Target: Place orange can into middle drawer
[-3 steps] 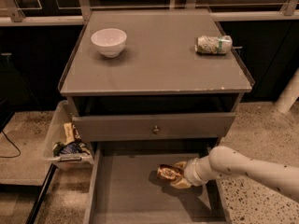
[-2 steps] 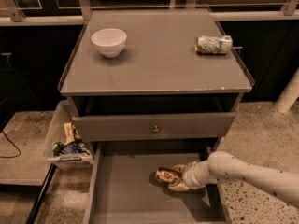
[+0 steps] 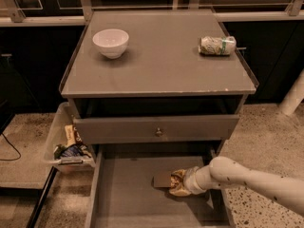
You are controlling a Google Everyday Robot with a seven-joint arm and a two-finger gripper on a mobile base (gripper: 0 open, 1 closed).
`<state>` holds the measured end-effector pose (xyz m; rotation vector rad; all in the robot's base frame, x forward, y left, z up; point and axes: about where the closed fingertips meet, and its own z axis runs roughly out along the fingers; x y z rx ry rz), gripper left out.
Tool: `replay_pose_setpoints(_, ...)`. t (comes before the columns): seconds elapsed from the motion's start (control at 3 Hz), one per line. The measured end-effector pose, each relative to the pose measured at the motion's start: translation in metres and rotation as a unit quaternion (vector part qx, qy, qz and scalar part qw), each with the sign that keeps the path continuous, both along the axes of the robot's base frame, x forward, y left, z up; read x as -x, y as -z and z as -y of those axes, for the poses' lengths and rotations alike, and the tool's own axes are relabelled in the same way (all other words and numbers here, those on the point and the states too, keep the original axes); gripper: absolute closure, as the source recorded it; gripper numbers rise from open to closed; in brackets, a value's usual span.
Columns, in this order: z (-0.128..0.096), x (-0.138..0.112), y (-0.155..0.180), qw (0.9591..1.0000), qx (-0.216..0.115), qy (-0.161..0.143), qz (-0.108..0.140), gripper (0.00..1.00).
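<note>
The orange can (image 3: 179, 176) is a shiny orange-gold can low inside the open middle drawer (image 3: 126, 198), just above its flat grey floor, towards the right side. My gripper (image 3: 176, 183) reaches in from the right on a white arm and is opening around the can. The fingers are mostly hidden behind the can. A dark shape lies just left of the can on the drawer floor.
The drawer above has a grey front with a small round knob (image 3: 158, 132) and is nearly closed. On the cabinet top stand a white bowl (image 3: 110, 42) and a lying pale green-and-white can (image 3: 217, 45). A plastic bin of snack packets (image 3: 69, 145) sits at the left.
The gripper with the orange can has sunk slightly lower into the drawer and shifted a little; the arm sits lower. Nothing else has moved.
</note>
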<state>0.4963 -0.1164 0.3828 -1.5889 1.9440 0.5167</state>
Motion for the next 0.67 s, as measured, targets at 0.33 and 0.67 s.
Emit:
replay_pose_setpoints(0.33, 0.0000, 0.0000, 0.0000, 1.0000, 0.000, 0.000, 0.000, 0.59)
replay_pose_setpoints(0.67, 0.0000, 0.0000, 0.0000, 1.0000, 0.000, 0.000, 0.000, 0.36)
